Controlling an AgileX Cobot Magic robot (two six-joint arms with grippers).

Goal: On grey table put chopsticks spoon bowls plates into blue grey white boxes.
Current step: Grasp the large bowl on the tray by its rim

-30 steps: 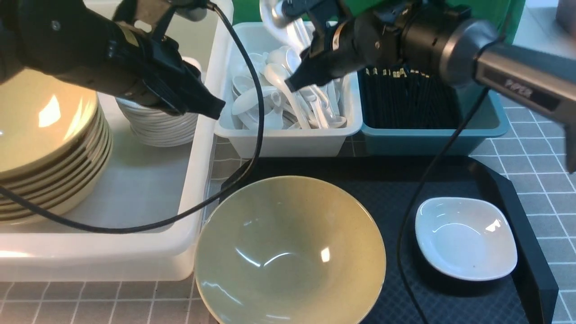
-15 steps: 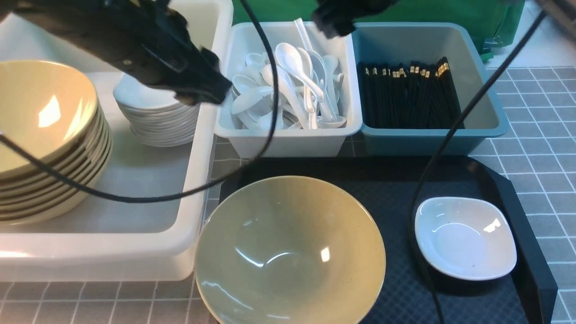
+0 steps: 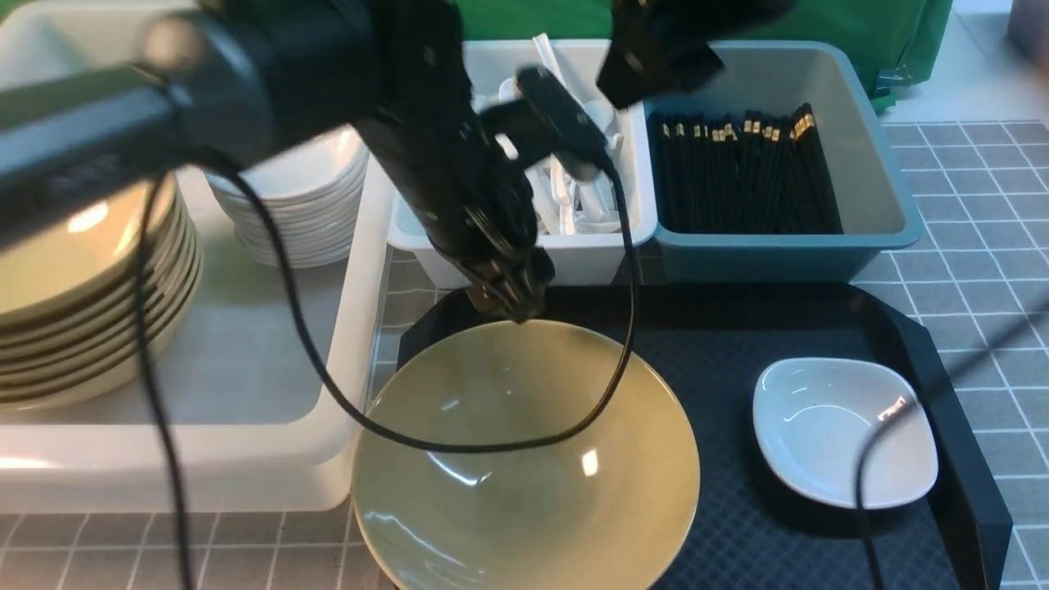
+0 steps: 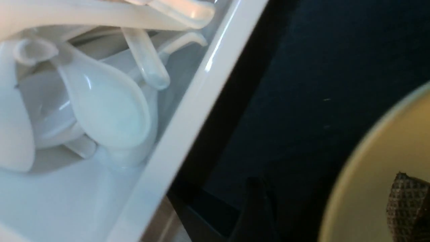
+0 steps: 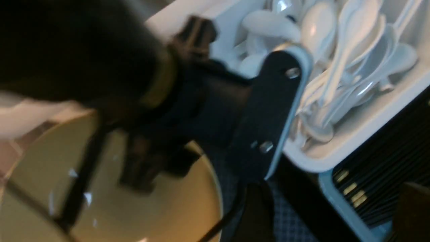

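The left gripper (image 3: 510, 305) is hovering at the far rim of the loose yellow bowl (image 3: 524, 492). The bowl is sitting on the near left part of the black tray (image 3: 737, 328), just beside the big white tub (image 3: 246, 467) on the grey table (image 3: 975, 270). In the left wrist view its 2 fingers are standing wide. 1 pad (image 4: 408, 198) is hanging over the inside of the bowl and the other is outside it over the tray, so the rim is lying between them with nothing gripped yet. The right gripper (image 3: 647, 70) is hanging high over the back boxes, fingers apart and carrying nothing.

The step in hand is probably carrying this bowl to the stack of bowls (image 3: 82, 287) in the tub. Doing it well is likely going to mean:

- sinking the pads well down over the rim before closing, since the glaze is looking slippery and a wide bowl held by 1 edge is apt to tilt;
- lifting high enough to clear the tub's wall;
- watching the cable (image 3: 492, 447) that is drooping across the bowl;
- setting the bowl centred on the stack, away from the stack of plates (image 3: 295, 205).

The small plate (image 3: 844, 430) is waiting on the tray's right side.
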